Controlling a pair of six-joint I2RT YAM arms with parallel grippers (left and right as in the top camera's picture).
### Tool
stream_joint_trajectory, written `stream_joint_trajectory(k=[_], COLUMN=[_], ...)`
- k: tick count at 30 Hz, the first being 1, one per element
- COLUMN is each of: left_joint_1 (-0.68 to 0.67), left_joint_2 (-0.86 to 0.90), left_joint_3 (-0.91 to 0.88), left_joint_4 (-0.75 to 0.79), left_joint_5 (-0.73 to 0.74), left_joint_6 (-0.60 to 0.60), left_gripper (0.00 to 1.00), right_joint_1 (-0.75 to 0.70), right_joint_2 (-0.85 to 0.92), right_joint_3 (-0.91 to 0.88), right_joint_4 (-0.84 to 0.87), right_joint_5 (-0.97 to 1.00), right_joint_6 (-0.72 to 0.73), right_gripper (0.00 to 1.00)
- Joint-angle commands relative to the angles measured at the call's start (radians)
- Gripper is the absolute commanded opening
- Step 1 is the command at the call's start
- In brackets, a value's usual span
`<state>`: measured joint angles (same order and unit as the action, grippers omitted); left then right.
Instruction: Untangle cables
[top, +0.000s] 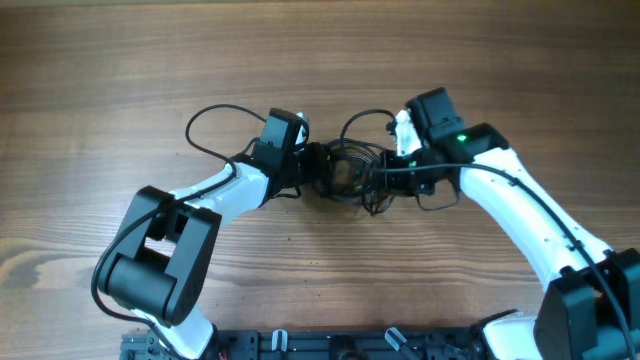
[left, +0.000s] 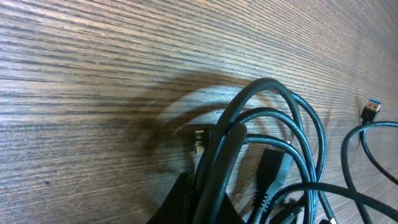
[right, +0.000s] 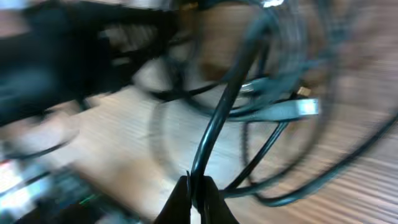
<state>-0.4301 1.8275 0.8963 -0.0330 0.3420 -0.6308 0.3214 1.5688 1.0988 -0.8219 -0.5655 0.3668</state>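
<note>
cables (top: 350, 172): knotted bundle mid-table, between both grippers
left gripper (top: 312, 168): clamped on bundle's left strands
right gripper (top: 388, 178): pinching one strand
table (top: 320, 60): wood reaches wide beyond the bundle

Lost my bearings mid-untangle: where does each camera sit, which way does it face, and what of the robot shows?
Overhead: above the table, facing straight down; both arms show, left gripper and right gripper at the cable bundle.
Left wrist: low on the left arm, facing along the wood at the bundle's loops; its dark fingertips at bottom.
Right wrist: blurred, facing the bundle; its fingertips pinch one strand.
Shared: all three see the bundle.
</note>
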Motion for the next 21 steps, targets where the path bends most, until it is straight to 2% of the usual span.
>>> stream_joint_trajectory(k=[1, 4, 8, 13, 17, 19, 20, 21], left_joint_1=[0.006, 0.006, 0.006, 0.006, 0.006, 0.006, 0.006, 0.006], left_joint_2=[0.01, 0.01, 0.01, 0.01, 0.01, 0.01, 0.01, 0.01], left_joint_3=[0.008, 0.008, 0.008, 0.008, 0.008, 0.008, 0.008, 0.008], left_joint_4=[0.003, 0.004, 0.004, 0.003, 0.004, 0.004, 0.004, 0.004], left_joint_5=[0.009, 0.009, 0.009, 0.009, 0.009, 0.009, 0.009, 0.009], left_joint_6=[-0.01, -0.01, -0.01, -0.01, -0.01, -0.011, -0.011, -0.014], left_gripper=[0.04, 0.04, 0.04, 0.04, 0.04, 0.04, 0.04, 0.04], right_joint_1=[-0.12, -0.241, -0.353, -0.497, -0.605, -0.607, -0.594, -0.582], right_joint_2=[-0.005, -0.005, -0.005, -0.005, -0.004, -0.004, -0.004, -0.004], right_joint_3=[0.045, 0.045, 0.044, 0.038, 0.038, 0.038, 0.031, 0.019], right_joint_4=[0.014, 0.056, 0.071, 0.046, 0.003, -0.06, -0.109, -0.127], right_joint_5=[-0.454, -0.63, -0.635, -0.259, -0.175, -0.175, -0.175, -0.175], right_joint_6=[-0.083, -0.083, -0.123, -0.128, -0.095, -0.109, -0.142, -0.161], right_gripper=[0.04, 0.04, 0.04, 0.04, 0.04, 0.05, 0.11, 0.23])
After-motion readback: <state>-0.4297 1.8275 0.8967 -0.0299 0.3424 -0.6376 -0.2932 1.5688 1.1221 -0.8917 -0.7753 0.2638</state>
